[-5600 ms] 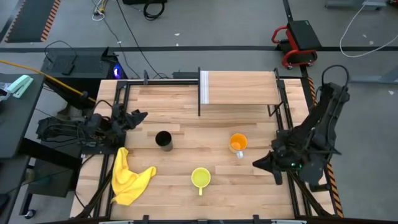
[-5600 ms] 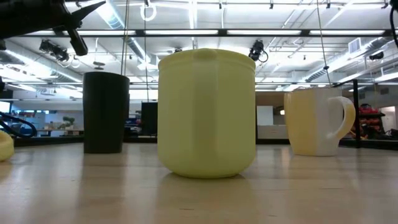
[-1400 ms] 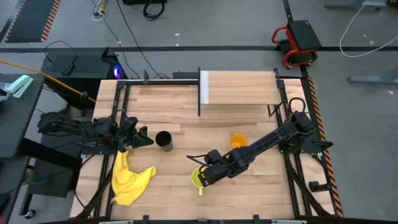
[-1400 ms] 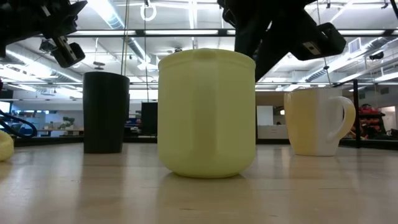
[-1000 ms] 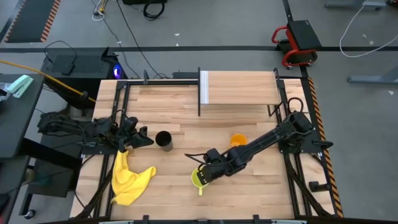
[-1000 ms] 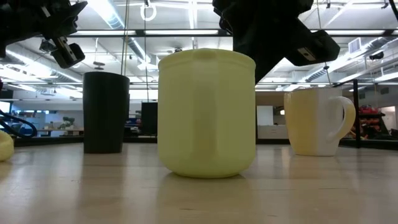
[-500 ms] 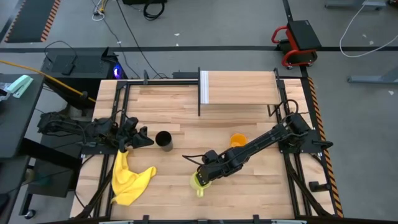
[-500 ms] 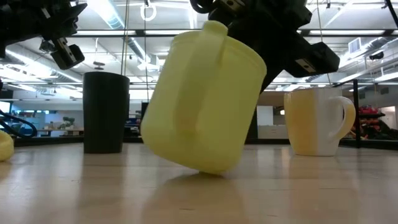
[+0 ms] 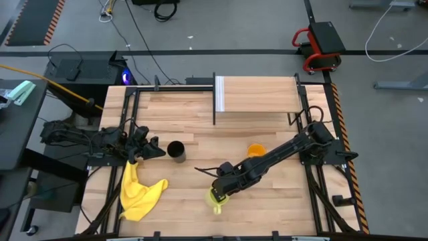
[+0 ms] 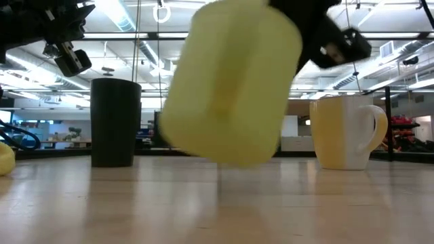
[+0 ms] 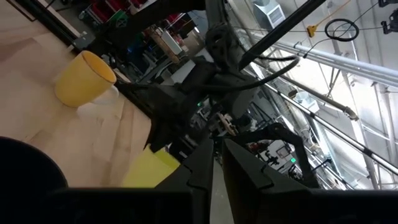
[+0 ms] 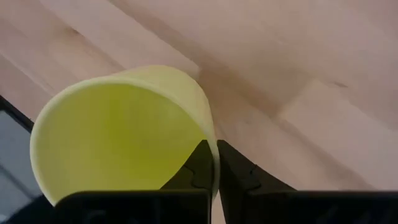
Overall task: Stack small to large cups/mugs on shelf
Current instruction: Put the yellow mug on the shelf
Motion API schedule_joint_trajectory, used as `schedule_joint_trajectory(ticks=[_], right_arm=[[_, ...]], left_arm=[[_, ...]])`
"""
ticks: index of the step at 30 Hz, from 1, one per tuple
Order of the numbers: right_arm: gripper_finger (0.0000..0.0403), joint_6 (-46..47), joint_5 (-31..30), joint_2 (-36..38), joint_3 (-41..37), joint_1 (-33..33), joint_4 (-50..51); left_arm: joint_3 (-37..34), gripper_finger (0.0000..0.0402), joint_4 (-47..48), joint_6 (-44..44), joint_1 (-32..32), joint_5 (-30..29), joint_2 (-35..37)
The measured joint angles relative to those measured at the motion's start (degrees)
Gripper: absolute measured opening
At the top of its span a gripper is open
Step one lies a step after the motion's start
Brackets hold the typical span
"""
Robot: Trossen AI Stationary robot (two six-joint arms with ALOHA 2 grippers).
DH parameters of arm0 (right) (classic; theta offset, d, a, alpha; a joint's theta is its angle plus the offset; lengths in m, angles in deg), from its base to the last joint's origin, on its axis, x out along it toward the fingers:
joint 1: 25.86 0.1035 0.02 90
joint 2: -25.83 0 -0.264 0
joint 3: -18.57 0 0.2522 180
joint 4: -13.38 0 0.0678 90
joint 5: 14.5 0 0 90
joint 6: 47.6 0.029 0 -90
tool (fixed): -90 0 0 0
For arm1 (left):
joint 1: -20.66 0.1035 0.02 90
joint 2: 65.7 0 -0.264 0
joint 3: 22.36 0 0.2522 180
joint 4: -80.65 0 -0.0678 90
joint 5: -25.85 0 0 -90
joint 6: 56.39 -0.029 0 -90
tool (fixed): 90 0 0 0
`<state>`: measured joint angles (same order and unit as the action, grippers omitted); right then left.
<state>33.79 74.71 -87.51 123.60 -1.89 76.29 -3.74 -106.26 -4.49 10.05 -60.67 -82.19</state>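
My right gripper (image 9: 219, 190) is shut on the yellow-green mug (image 9: 214, 197), which is off the table near the front middle; the mug fills the low view (image 10: 230, 81). The orange mug (image 9: 255, 150) and the black tumbler (image 9: 176, 150) stand upright on their bases on the tabletop. The shelf (image 9: 257, 95) is at the far edge, with nothing on it. My left gripper (image 9: 155, 148) hovers shut just left of the tumbler, touching nothing. My right gripper pinches the mug's rim (image 12: 209, 142), one finger inside the cup and one outside against its wall. The fingers come slanting down from the table's right side. The mug is lifted clear of the table and tilted, its open top (image 12: 118, 143) turned toward the gripper.
A crumpled yellow cloth (image 9: 139, 191) lies at the near left. Bare tabletop (image 9: 200, 124) lies between the cups and the shelf. Dark metal posts (image 9: 214, 100) stand at the shelf's ends.
My right gripper has moved a little toward the near-left and come down to grip the yellow-green mug. The mug stood upright on the table a second ago, tipped onto its base edge half a second ago, and now hangs tilted, clear of the table.
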Motion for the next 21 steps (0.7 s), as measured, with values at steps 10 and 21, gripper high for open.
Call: schedule_joint_trajectory(ticks=[10, 21], right_arm=[[0.0012, -8.32, -1.76, 0.11, 19.47, -3.41, 30.06], [0.0011, -21.08, -4.26, 3.80, 30.26, -13.86, 40.81]], left_arm=[[0.00, 0.0036, -0.02, -0.04, -0.02, 0.00, 0.00], [0.00, 0.0031, 0.09, 0.02, 0.00, -0.43, -0.02]])
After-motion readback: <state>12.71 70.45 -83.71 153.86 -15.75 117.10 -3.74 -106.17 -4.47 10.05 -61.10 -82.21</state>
